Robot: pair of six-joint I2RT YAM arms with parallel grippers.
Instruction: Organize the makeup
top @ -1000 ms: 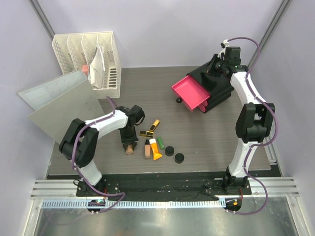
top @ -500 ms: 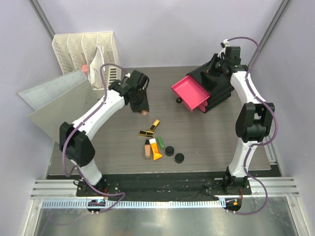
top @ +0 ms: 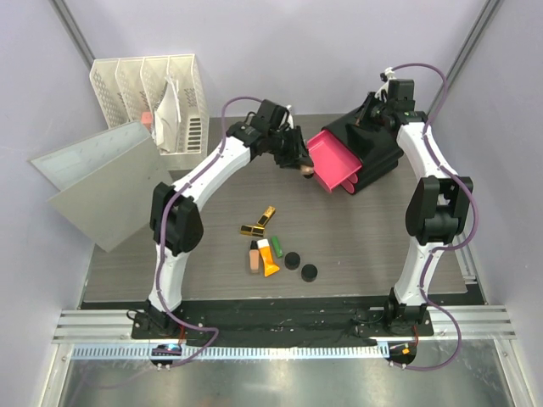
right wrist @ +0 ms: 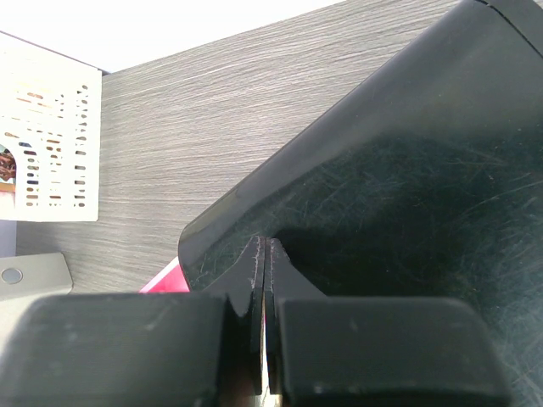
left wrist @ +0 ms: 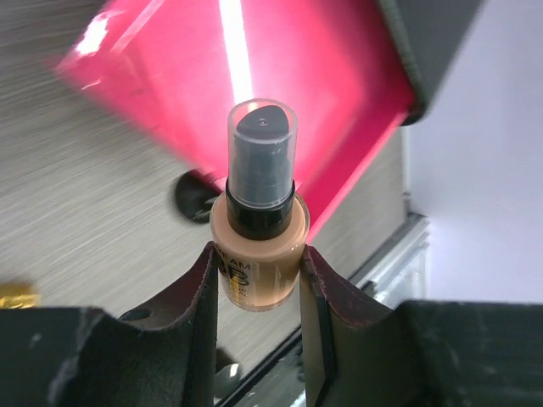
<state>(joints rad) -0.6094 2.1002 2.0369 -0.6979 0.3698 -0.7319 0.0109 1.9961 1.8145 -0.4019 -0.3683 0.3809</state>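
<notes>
now the left gripper [top: 298, 160] is clamping a beige bottle [left wrist: 259, 254] by its body, 1 jaw pressing on each side, with the clear cap over the black pump pointing away from the wrist. it is holding the bottle in the air at the near-left edge of the open pink drawer [top: 337, 159], which is sticking out of the black box [top: 382, 148]. in the left wrist view the drawer is showing as a blurred pink field behind the cap.

the right gripper [right wrist: 265, 251] is sitting with its jaws pressed together against the box's glossy black top.

the other makeup is lying in a loose cluster on the table [top: 382, 246], well apart from the box: 2 lipsticks [top: 266, 215], a second bottle [top: 254, 258] on its side, an orange tube [top: 269, 259] just beside it, a green stick [top: 277, 247] and 2 black discs [top: 293, 260].
</notes>
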